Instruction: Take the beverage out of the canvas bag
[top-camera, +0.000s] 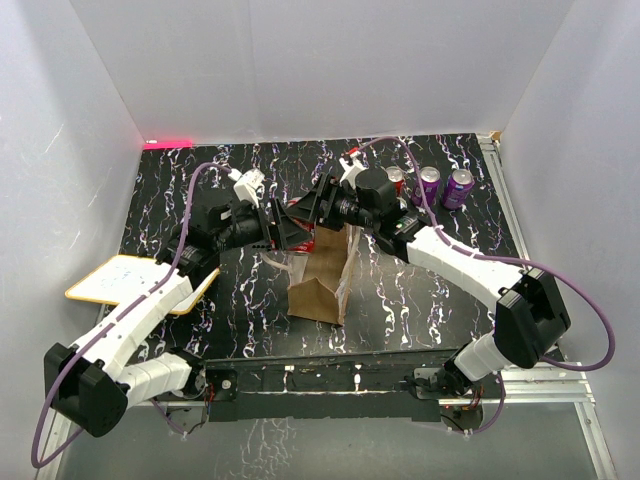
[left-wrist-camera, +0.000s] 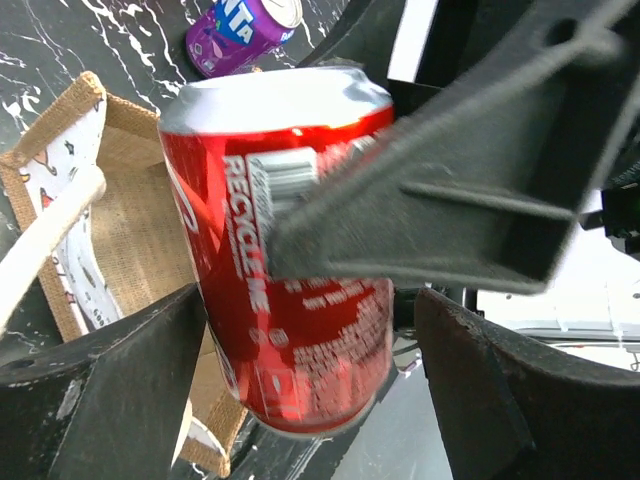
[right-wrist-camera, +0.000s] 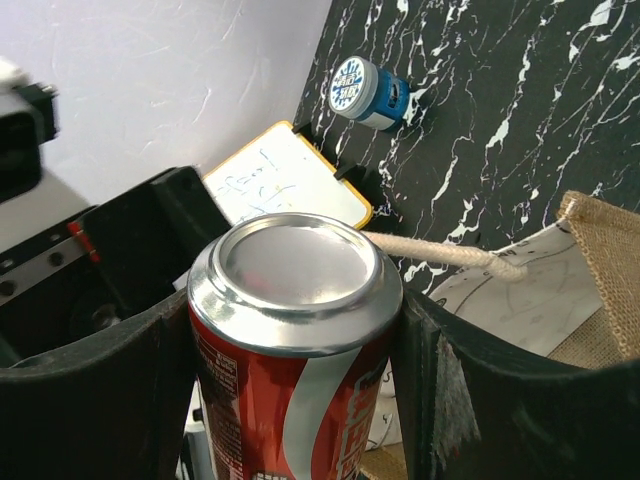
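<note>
Bottom of red can (right-wrist-camera: 290, 400) off-frame

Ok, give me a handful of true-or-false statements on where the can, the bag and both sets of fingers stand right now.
1. The right fingers are clamped on the red can. True.
2. The red can sits deep inside the canvas bag. False: it is held up at the bag's mouth, its body in plain view.
3. The left fingers grip the bag's handle. False: they stand apart on either side of the can, and the handle is not between them.
4. Two purple cans stand at the back right. True.
5. The whiteboard lies on the right side. False: it is on the left, by the left arm.
</note>
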